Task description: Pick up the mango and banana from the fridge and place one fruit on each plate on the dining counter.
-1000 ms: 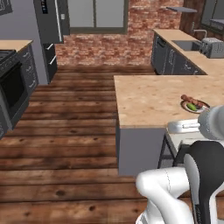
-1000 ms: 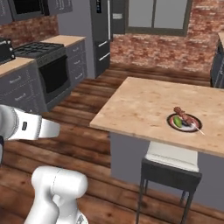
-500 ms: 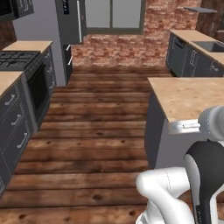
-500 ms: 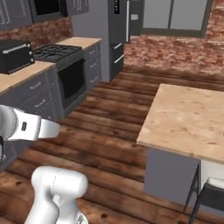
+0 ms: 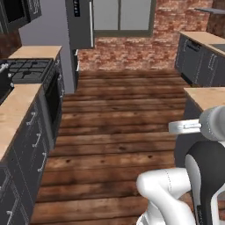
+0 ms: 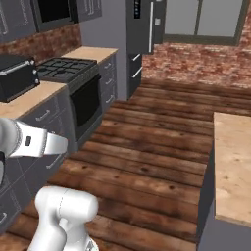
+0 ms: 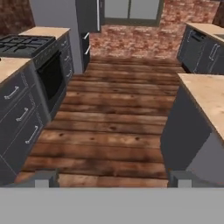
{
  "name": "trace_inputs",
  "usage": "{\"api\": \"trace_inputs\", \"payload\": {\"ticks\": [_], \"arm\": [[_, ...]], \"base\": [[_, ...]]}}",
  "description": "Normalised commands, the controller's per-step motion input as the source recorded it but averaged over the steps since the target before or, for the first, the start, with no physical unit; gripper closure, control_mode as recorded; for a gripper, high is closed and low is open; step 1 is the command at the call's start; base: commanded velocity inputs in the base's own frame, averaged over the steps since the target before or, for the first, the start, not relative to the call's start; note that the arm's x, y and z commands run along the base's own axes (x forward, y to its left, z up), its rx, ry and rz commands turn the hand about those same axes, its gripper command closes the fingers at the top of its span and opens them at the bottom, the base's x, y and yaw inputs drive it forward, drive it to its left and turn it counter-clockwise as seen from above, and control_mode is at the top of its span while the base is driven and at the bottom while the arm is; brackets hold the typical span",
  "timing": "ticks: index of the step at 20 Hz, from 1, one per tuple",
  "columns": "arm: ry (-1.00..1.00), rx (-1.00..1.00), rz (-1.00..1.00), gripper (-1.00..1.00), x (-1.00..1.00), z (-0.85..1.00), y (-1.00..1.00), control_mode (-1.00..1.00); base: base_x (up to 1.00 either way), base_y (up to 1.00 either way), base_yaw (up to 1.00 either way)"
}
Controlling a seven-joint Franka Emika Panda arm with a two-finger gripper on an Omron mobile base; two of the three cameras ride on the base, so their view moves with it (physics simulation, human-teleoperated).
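Fridge [image 5: 81, 22] at 12 o'clock from the base, far off at the end of the floor [image 5: 118, 114]. Door apparently shut, with a pale handle [image 5: 91, 24] down its right edge. Mango and banana judged to be inside, behind that door.

Step in hand, by the look of it: the approach to fetch the first fruit. Nothing picked up yet. Tool [image 7: 111, 178] spread wide, pinching nothing, aimed down the aisle with the fridge at 11 o'clock in the hand view.

Next move, as a judgement:
- Drive forward along the planks and stop within arm's reach of the handle.
- Bring the spread tool round the bar, close on it and swing the door open.
- Only then reach for a fruit on the shelves.
- Leave enough room in front for the door to swing.

Around:
- Stove [image 5: 26, 70] at 10 o'clock, with a dark oven [image 6: 86, 105] under it.
- Grey drawers [image 5: 33, 145] at 8 o'clock, close beside the base.
- Black box appliance [image 6: 17, 76] on the worktop next to the stove.
- Table [image 5: 206, 96] at 3 o'clock, its corner near the arm.
- Another worktop [image 5: 200, 37] at 1 o'clock against the far side.
- Window [image 5: 121, 15] and brick wall [image 5: 132, 55] just right of the fridge.

In the way: nothing seen lying on the floor between base and fridge. Aisle flanked by the drawers at left and the table corner at right, so worth keeping to the middle.
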Motion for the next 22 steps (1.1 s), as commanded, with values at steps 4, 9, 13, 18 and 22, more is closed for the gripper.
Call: {"api": "trace_inputs", "payload": {"ticks": [4,9,13,18,22], "arm": [[0.00,0.00,0.00,-1.00,0.00,0.00,0.00,1.00],[0.00,0.00,0.00,-1.00,0.00,0.00,0.00,1.00],[0.00,0.00,0.00,-1.00,0.00,0.00,0.00,1.00],[0.00,0.00,0.00,-1.00,0.00,0.00,0.00,1.00],[0.00,0.00,0.00,-1.00,0.00,0.00,0.00,1.00]], "base": [[1.00,0.56,-0.05],[1.00,-0.06,0.00],[1.00,-0.12,0.00],[1.00,0.00,0.00],[1.00,-0.06,0.00]]}}
